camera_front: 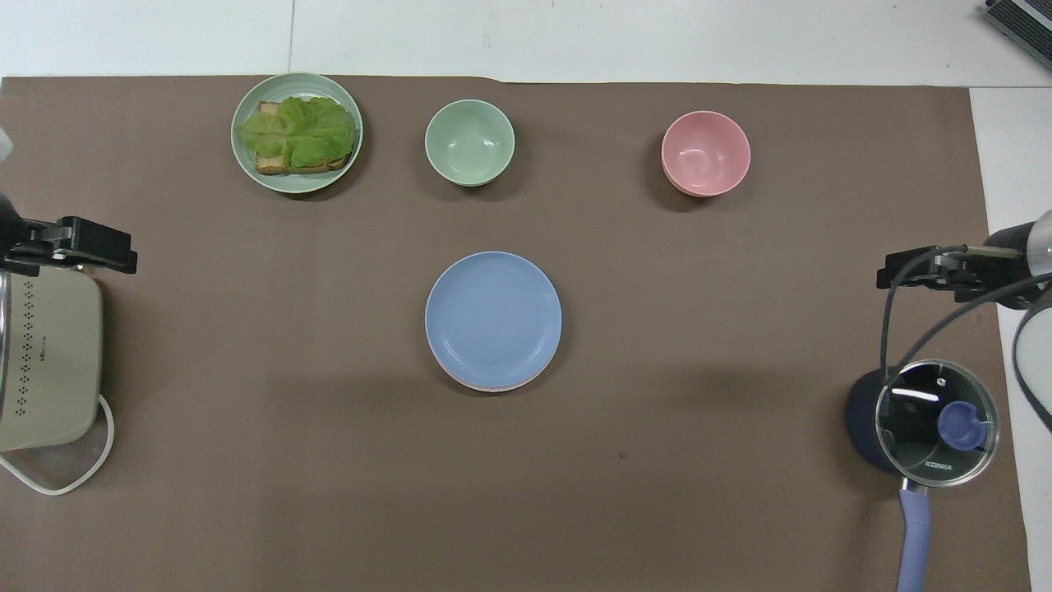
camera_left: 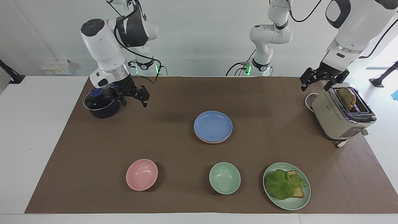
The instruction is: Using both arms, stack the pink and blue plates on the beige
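The blue plate (camera_left: pixel 213 125) (camera_front: pixel 493 316) lies on top of a stack at the middle of the brown mat. A thin pink plate rim (camera_left: pixel 214 142) (camera_front: pixel 493 386) shows just under it. The beige plate is hidden beneath them. My right gripper (camera_left: pixel 134 102) (camera_front: pixel 914 271) hangs open and empty over the mat beside the pot, well away from the stack toward the right arm's end. My left gripper (camera_left: pixel 314 88) (camera_front: pixel 90 255) waits open and empty in the air over the toaster's end of the table.
A dark pot with a glass lid (camera_left: pixel 101 102) (camera_front: pixel 933 423) stands at the right arm's end. A beige toaster (camera_left: pixel 342 116) (camera_front: pixel 45 362) holding bread stands at the left arm's end. Farthest from the robots sit a pink bowl (camera_left: pixel 141 174), a green bowl (camera_left: pixel 224 178) and a green plate (camera_left: pixel 298 202) with toast and lettuce.
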Tool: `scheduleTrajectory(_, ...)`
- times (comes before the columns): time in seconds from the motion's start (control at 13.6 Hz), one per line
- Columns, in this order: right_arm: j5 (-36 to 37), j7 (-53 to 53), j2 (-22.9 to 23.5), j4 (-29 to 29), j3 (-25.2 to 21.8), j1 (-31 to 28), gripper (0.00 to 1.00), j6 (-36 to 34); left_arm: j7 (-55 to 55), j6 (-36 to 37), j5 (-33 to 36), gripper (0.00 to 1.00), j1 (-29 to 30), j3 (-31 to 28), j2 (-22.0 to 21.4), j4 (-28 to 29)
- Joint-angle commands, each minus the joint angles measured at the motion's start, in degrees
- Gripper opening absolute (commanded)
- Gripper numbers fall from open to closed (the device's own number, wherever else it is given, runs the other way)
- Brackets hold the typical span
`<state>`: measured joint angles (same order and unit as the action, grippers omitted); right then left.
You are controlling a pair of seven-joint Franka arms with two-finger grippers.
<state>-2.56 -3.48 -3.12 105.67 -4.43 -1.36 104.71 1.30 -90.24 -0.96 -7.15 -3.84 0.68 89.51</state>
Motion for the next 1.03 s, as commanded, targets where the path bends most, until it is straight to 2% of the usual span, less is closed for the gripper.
scheduleTrajectory(0.0,2.3,0.8,-0.4,-6.4,0.7,-0.4,1.0,-6.5,-0.2,0.1,0.9,1.0,0.6,0.6,-0.5,0.6)
scheduleTrajectory(0.44,4.6,0.9,-0.2,-15.6,1.4,0.6,1.0,-17.0,-0.2,0.1,0.9,1.0,0.6,0.6,-0.5,0.6)
scheduleTrajectory(0.96,3.9,1.6,-2.0,-12.3,1.6,1.8,1.0,-16.9,-0.2,0.1,0.9,1.0,0.6,0.6,-0.5,0.6)
